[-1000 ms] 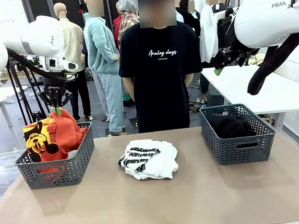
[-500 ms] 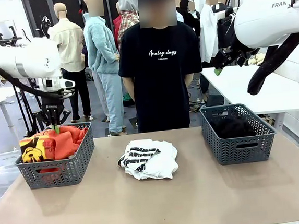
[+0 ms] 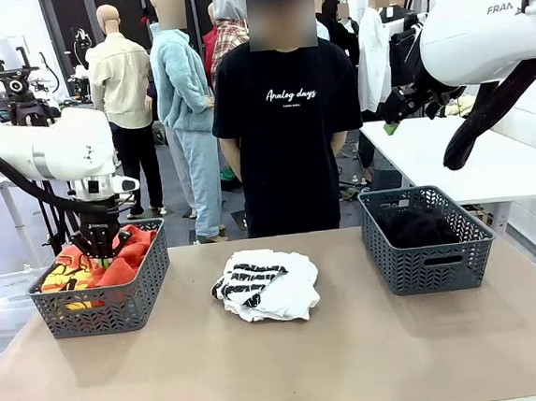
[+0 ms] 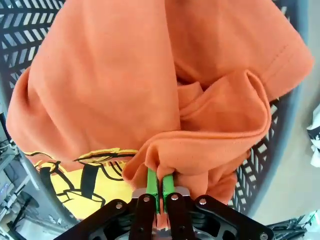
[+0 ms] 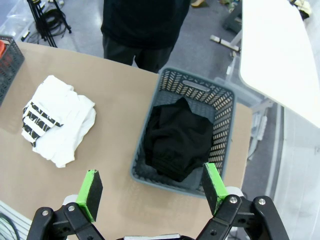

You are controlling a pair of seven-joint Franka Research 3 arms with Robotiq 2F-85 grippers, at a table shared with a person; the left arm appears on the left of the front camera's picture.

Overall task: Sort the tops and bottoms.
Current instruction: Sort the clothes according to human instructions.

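- Our left gripper [image 4: 160,186] is pinched tight on a fold of the orange-red T-shirt [image 4: 125,85], which lies bunched in the left basket [image 3: 118,312]; we cannot tell its long axis.
- Our right gripper [image 5: 152,186] is spread wide, empty, above the black bottoms [image 5: 177,142].
- The white tops [image 3: 266,285] lie heaped on the brown table [image 3: 339,363].

"Analog days" on T-shirt [image 3: 287,147], "FRAN" on right arm [image 3: 480,46]

Orange-red T-shirt [image 4: 115,75] is seen as soft, matt knit cloth. Lattice basket [image 3: 396,266] is moulded in dark grey plastic with a dull finish. Tabletop [image 3: 311,366] is finished matt and smooth.
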